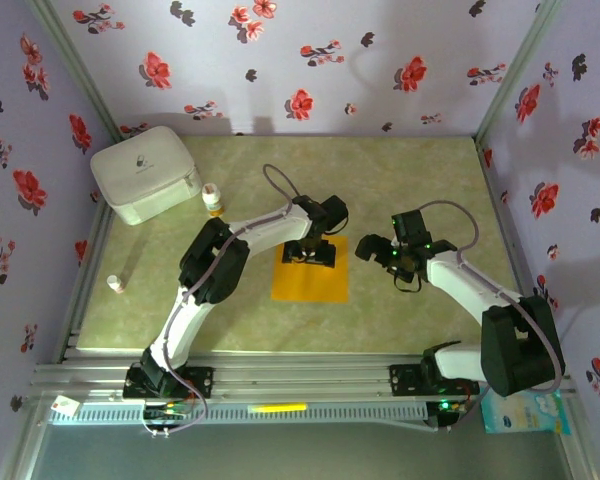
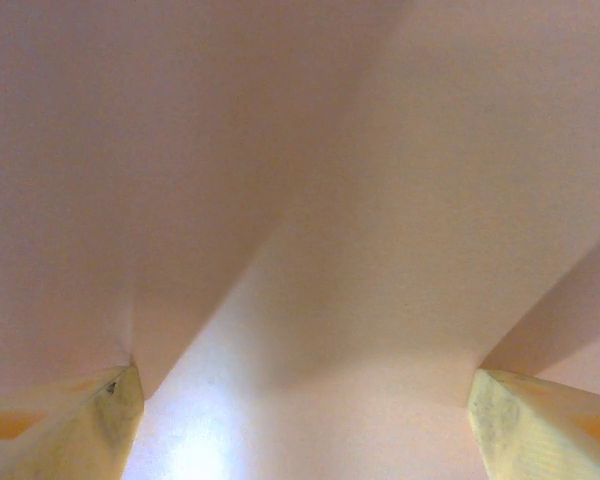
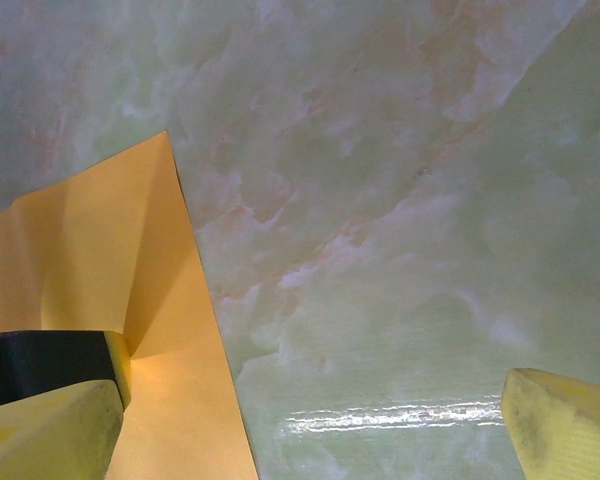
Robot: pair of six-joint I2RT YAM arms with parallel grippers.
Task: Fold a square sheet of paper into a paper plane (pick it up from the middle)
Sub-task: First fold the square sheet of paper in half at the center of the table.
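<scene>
While your left end effector (image 1: 310, 254) is spread wide over the upper edge of the paper (image 1: 310, 285), mid-frame on the worktop (image 1: 430, 190), its fingers (image 2: 65, 420) flank a raised crease. Your right end effector (image 1: 377, 251) is released too, just right of the paper.

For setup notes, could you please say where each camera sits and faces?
Top external: above, behind the robot, facing down: table, left arm, right arm, the square sheet of paper.
Left wrist: facing down, near pale creased surface; left end effector fingertips.
Right wrist: facing down at table, paper; right end effector fingertips.
Shared: paper, top and right wrist.
</scene>
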